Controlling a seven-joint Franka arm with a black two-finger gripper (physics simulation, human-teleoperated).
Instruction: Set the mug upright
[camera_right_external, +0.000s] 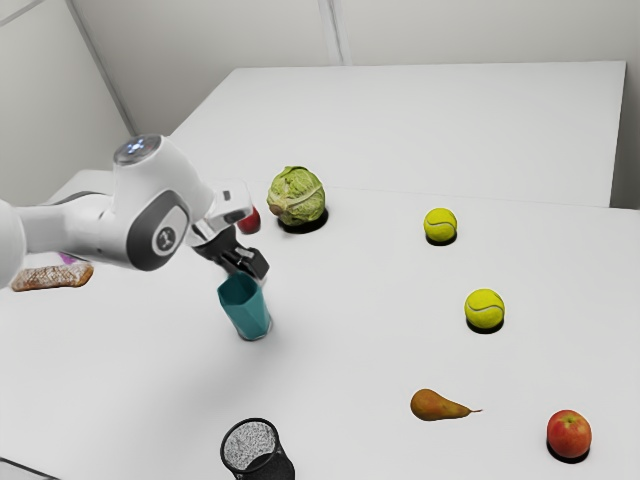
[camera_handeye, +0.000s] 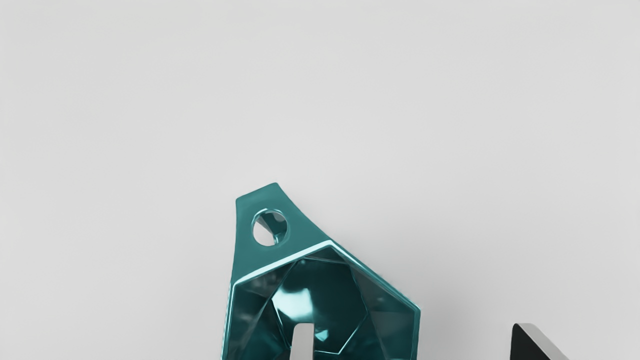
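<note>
Two tennis balls (camera_right_external: 485, 308) — mug (camera_right_external: 249, 312) well apart

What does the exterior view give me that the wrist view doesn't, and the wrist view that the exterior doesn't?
Exterior view's share: a cabbage, two tennis balls, a pear, an apple at the near right, and a dark cup.

Wrist view's share: the round hole through the teal mug's handle, and my gripper's open fingers, one over the mug's mouth, the other outside it.

Both: the teal mug, mouth up, and the white table.
</note>
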